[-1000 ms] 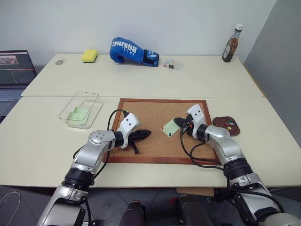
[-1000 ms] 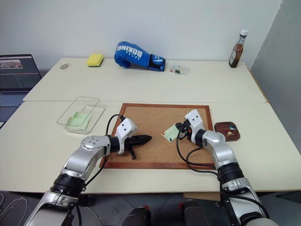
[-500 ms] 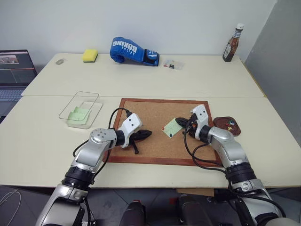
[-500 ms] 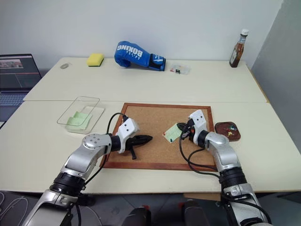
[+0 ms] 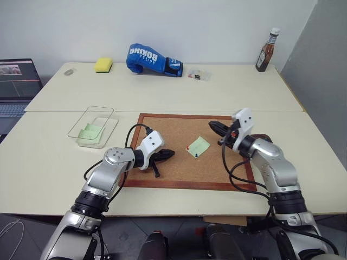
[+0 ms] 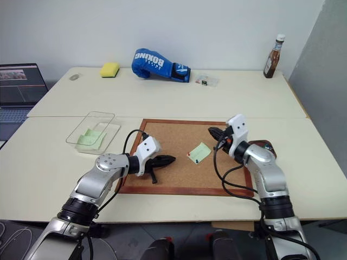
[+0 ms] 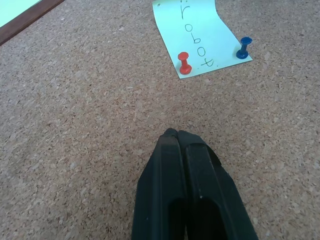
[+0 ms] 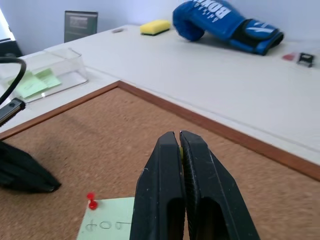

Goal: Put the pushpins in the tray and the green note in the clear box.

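While raised, right pincer level.

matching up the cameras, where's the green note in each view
Left eye: green note on the corkboard, right of centre.
Right eye: note at the board's centre-right.
Left wrist: note ahead of the fingers, two pins through it.
Right wrist: note's edge beside the fingers.
Shared landmark: red pushpin.

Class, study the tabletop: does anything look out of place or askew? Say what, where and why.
The blue boxing glove and sauce bottle at the far edge look out of place here. The green note sits askew on the corkboard, pinned by a red pushpin and a blue pushpin along one edge.
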Robot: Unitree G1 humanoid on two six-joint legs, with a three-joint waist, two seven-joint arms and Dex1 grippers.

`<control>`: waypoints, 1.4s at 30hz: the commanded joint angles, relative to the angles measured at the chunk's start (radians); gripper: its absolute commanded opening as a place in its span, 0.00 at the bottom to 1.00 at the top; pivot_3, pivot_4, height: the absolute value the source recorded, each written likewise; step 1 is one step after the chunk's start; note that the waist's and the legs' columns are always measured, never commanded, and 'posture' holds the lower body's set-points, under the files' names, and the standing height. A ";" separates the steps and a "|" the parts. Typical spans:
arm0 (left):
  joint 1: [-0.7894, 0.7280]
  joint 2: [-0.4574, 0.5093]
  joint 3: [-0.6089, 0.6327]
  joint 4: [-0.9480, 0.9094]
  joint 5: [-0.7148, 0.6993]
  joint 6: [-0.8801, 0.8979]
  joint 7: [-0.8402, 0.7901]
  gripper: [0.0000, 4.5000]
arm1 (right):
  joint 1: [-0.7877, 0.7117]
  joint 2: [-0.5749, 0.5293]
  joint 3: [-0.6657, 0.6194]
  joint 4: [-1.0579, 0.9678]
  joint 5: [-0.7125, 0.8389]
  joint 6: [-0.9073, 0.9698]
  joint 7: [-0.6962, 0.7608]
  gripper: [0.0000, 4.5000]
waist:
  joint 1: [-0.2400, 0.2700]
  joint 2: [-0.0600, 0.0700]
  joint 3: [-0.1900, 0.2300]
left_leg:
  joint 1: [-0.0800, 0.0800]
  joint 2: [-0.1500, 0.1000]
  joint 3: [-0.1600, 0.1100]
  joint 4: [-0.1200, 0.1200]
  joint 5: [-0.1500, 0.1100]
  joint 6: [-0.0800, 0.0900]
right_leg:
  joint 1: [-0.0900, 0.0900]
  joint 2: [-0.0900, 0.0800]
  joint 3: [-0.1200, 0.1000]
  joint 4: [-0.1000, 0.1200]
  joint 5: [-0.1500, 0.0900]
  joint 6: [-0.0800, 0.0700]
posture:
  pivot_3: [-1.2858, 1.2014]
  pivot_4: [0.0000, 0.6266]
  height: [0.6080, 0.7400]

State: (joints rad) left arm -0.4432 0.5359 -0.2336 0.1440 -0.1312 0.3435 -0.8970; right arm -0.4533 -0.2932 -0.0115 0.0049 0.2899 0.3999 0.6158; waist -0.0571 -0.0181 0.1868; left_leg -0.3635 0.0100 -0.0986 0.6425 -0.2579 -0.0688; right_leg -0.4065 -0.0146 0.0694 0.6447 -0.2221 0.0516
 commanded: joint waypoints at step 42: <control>0.040 0.011 -0.053 0.055 0.061 0.051 -0.026 0.00 | 0.162 -0.198 -0.137 -0.126 0.009 0.031 -0.061 0.92 | -0.001 0.001 -0.001 | -0.001 0.000 0.001 -0.002 0.000 0.000 | -0.002 -0.001 0.001 -0.004 -0.001 0.000 | 0.52 0.24 1.00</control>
State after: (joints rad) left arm -0.4449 0.5445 -0.2358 0.1429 -0.1180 0.3479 -0.9228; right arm -0.3034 -0.4703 -0.1896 -0.0381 0.2642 0.4426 0.4721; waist -0.0583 -0.0168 0.1861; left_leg -0.3646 0.0100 -0.0975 0.6402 -0.2582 -0.0691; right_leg -0.4082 -0.0153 0.0698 0.6404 -0.2231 0.0514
